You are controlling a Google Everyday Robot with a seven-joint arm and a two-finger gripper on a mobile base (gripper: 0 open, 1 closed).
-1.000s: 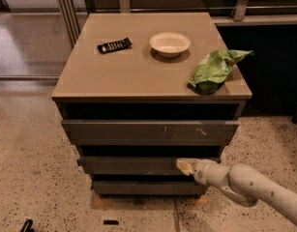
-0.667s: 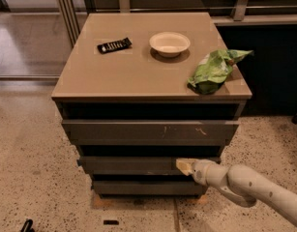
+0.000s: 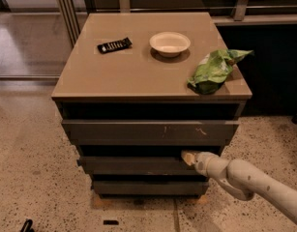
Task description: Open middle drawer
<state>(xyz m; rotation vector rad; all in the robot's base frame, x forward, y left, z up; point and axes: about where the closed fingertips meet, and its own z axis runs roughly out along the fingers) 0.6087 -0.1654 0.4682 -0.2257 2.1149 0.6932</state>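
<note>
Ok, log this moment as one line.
gripper: at top edge, right side, of plain dark grey-brown middle drawer front | drawer: inside not showing

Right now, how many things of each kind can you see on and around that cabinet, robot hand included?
Drawers: 3, top drawer, middle drawer, bottom drawer
Bowls: 1, white bowl
Bags: 1, green bag
Flat black objects: 1, black object
Grippers: 1, gripper at the middle drawer's upper edge, towards its right
Total: 7

Cream-white tubular arm (image 3: 257, 181) ends in a pale yellowish tool (image 3: 188, 157) at the middle drawer (image 3: 133, 166).
</note>
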